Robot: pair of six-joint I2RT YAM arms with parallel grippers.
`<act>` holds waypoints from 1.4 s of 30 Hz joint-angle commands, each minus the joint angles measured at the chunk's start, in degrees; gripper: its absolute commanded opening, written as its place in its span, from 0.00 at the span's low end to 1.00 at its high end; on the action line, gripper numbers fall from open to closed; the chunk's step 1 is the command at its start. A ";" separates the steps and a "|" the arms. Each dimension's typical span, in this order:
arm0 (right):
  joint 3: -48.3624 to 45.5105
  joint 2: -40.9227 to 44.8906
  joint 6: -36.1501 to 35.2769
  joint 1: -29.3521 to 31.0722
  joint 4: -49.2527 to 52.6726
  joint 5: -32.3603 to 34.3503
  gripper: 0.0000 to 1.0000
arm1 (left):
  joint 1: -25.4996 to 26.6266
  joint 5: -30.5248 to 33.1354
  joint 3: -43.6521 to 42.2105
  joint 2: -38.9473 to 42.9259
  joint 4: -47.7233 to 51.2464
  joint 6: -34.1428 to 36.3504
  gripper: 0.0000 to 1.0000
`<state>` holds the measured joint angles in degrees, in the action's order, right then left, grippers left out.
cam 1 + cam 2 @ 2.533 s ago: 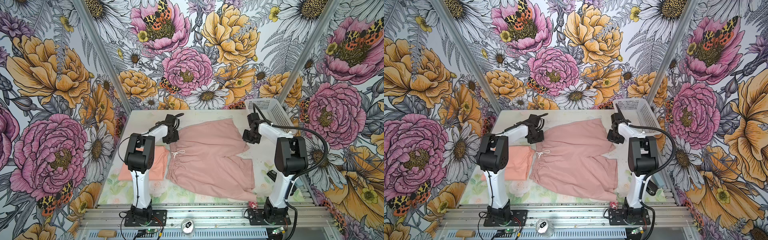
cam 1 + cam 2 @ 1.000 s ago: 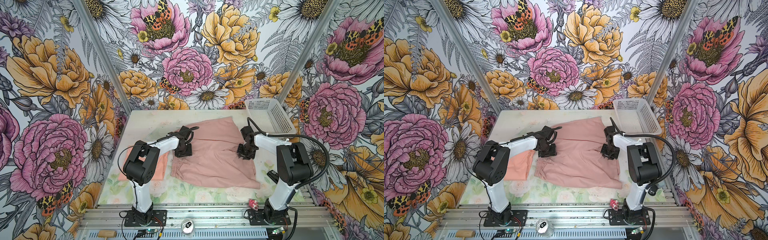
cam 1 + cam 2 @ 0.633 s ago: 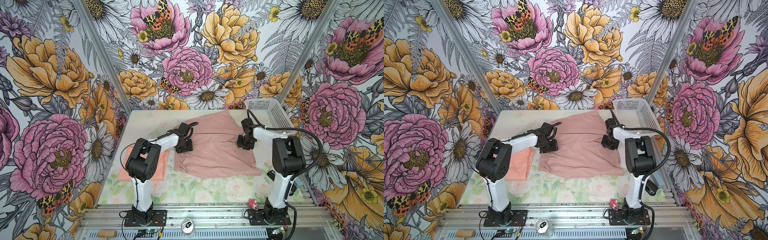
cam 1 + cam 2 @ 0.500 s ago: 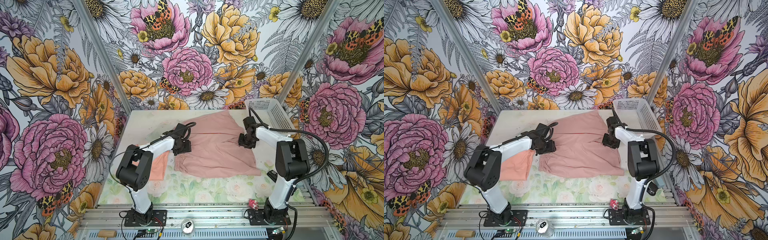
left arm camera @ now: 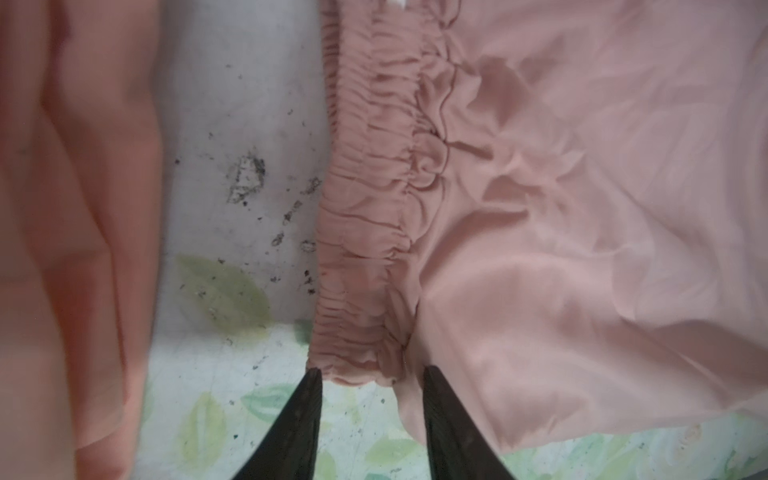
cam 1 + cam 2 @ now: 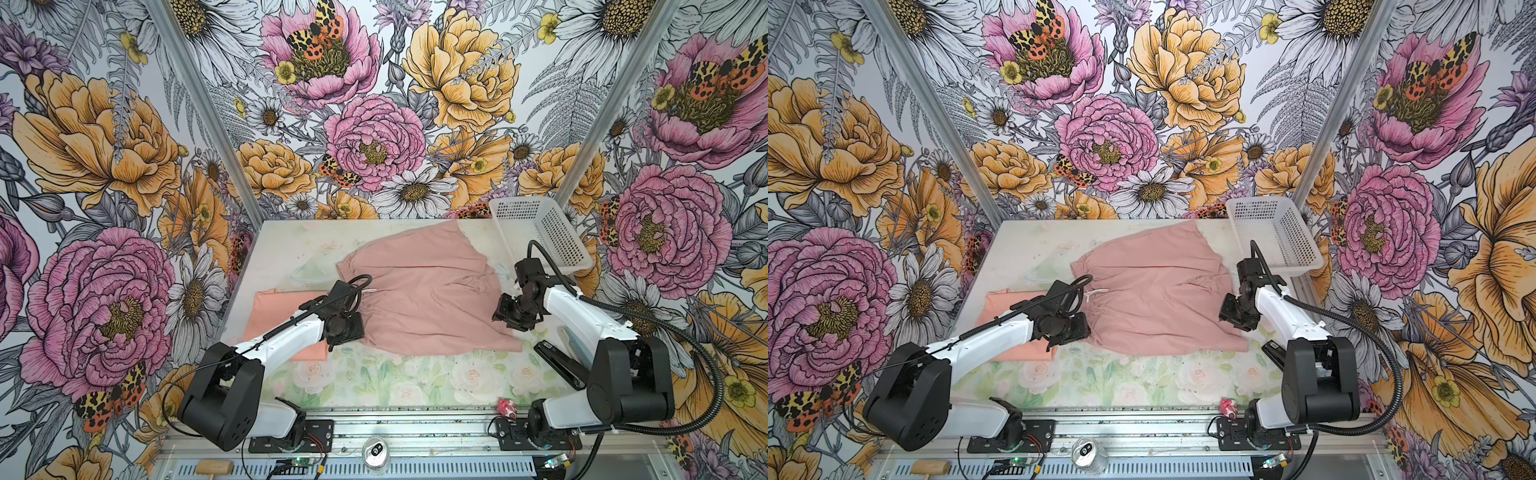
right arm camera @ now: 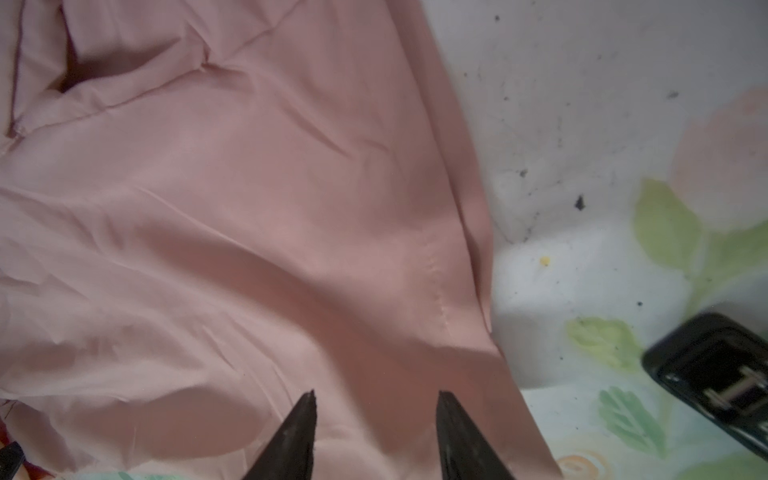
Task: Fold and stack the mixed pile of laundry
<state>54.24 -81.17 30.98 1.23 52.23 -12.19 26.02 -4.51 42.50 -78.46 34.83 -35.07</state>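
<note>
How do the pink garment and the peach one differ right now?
The dusty-pink garment spreads wide across mid-table; the peach-orange garment is a smaller, compact rectangle on the left. The dusty-pink garment is creased, with a gathered edge; the peach-orange garment looks smooth. The left gripper and right gripper are at the dusty-pink garment's edges, fingers apart; neither is at the peach-orange garment. Both lie flat on the table, apart.

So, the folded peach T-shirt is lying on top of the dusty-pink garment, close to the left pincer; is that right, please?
Not quite: the folded peach T-shirt lies beside the dusty-pink garment, not on top of it. The left wrist view shows a strip of bare table between them. It is close to the left pincer, as you say.
</note>
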 commanded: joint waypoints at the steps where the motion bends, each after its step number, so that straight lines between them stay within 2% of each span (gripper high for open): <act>1: -0.34 3.19 1.34 -0.60 0.24 -1.04 0.49 | -1.12 0.67 -0.15 0.47 -3.54 -1.42 0.39; 6: -1.06 4.51 1.49 -1.91 0.66 -0.73 0.49 | -0.46 0.50 0.23 -2.36 -2.34 -1.85 0.38; 10: -1.06 5.36 1.33 -2.99 1.10 -0.66 0.49 | 0.68 3.69 -0.81 0.30 -0.44 -3.27 0.39; 16: -1.25 4.88 1.01 -3.26 1.13 -0.67 0.49 | 0.57 4.53 -1.69 0.53 -0.99 -3.21 0.43; 32: -4.21 5.14 1.11 -4.29 1.06 1.36 0.50 | 4.11 3.54 -2.02 -10.27 -2.51 -3.60 0.45; 34: -4.73 4.99 1.06 -4.52 1.03 1.99 0.51 | 4.05 4.18 -2.38 -10.64 -2.57 -3.94 0.37; 38: -5.76 5.63 1.01 -4.95 1.17 4.06 0.51 | 3.75 4.89 -2.18 -9.80 -2.23 -4.37 0.14; 42: -7.81 7.48 2.20 -5.04 1.54 4.95 0.50 | 2.49 6.30 -0.19 -6.35 -0.43 -4.48 0.01</act>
<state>47.59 -76.29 32.10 -3.46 53.41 -9.43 29.32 -0.10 42.72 -85.19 30.70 -38.98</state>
